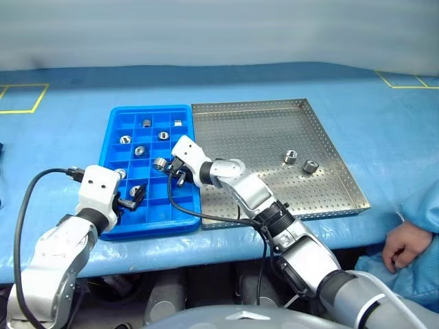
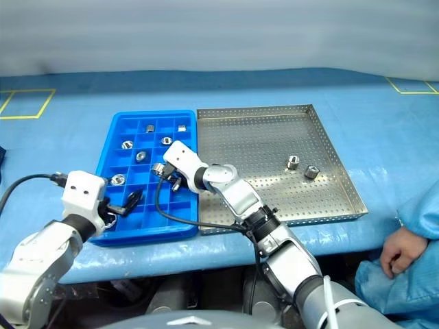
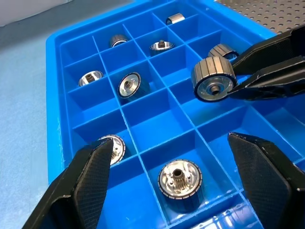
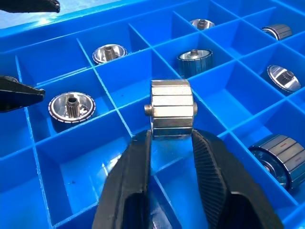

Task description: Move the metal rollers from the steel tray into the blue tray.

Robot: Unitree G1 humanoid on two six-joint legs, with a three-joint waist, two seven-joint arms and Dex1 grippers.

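Nearest, left gripper (image 1: 134, 199) hangs over the near left corner of the blue tray (image 1: 180, 214), fingers spread wide, nothing between them. Left wrist view: under it a roller (image 3: 180, 179) sits face-up in a near cell, another roller (image 3: 113, 147) in the cell beside it.

Just beyond, right gripper (image 4: 170, 138) reaches in from the right over the middle of the blue tray, fingers narrow, pinching one roller (image 4: 170, 109) by its flat ends. That roller is up above the cell walls, not resting in a cell. In the eye view it shows by the fingertips near the tray's centre (image 1: 160, 163).

Blue tray contents further back: rollers scattered one per cell, some face-up, some on their side; eye view shows them at (image 1: 140, 150), (image 1: 125, 139), (image 1: 163, 136), (image 1: 146, 123), (image 1: 178, 123). Many cells hold nothing.

Steel tray (image 1: 260, 116) lies just right of the blue tray, edges side by side. Two rollers on it toward its right side, (image 1: 290, 156) and (image 1: 310, 165), close together, apart from the rim.

A person's hand (image 1: 405, 247) rests at the table's near right edge, well apart from both trays.
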